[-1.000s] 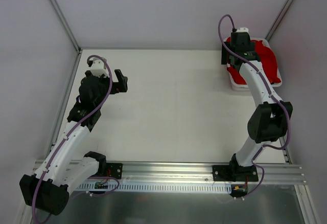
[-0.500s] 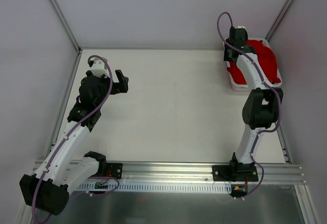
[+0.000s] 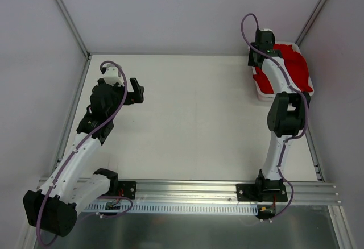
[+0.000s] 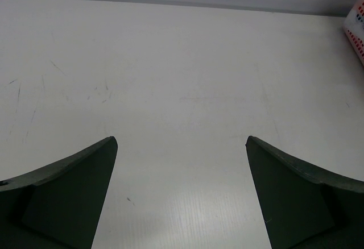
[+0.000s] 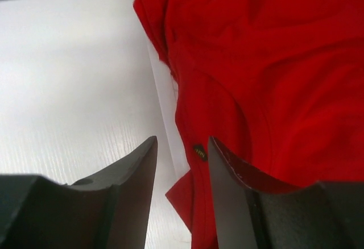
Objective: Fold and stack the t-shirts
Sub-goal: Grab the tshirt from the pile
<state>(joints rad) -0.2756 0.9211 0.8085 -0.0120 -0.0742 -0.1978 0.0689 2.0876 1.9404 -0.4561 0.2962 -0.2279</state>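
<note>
A bright red t-shirt [image 3: 297, 61] lies crumpled in a white plastic basket [image 3: 263, 94] at the table's far right. My right gripper [image 3: 257, 55] hovers over the basket's left rim. In the right wrist view its jaws [image 5: 182, 141] stand a little apart, over the rim [image 5: 165, 90] and the hanging edge of the red shirt [image 5: 273, 61]; nothing is pinched. My left gripper [image 3: 136, 91] is wide open and empty over the bare left part of the table [image 4: 181, 141]. No orange or dark blue shirt shows.
The basket's corner [image 4: 355, 27] shows at the far right of the left wrist view. Metal frame posts and white walls close in the table at the back and sides. A rail with the arm bases runs along the near edge.
My right arm has reached farther back, its gripper moving toward the basket's far left corner. My left arm has barely shifted.
</note>
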